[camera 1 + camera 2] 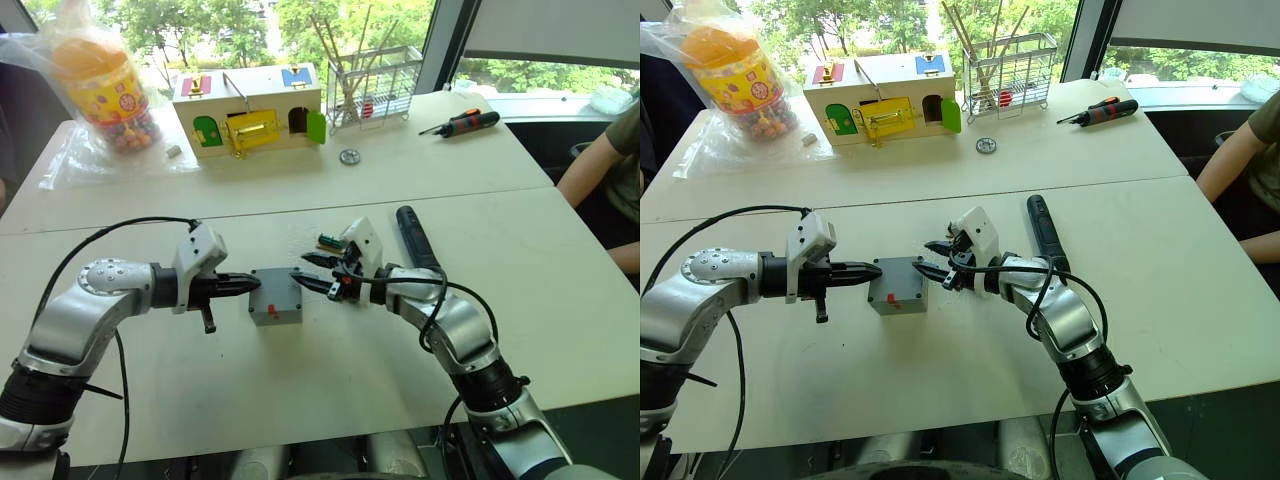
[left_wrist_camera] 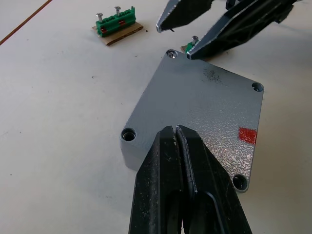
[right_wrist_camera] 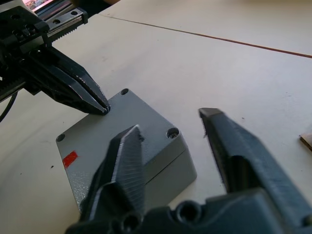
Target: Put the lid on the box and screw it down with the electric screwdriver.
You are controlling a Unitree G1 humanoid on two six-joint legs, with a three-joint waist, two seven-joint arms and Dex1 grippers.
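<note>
Grey plastic, the box (image 1: 276,296) sat mid-table in the eye views with the lid (image 2: 197,114) already on it, between the left gripper (image 1: 243,284), fingers pressed together and touching its edge, and the right gripper (image 1: 312,272), jaws spread beside the far corner; the screwdriver (image 1: 417,238) lay just behind the right arm. In the wrist views the lid looked stiff, light and slick, likely to slide, so bracing its sides seemed wise.
</note>
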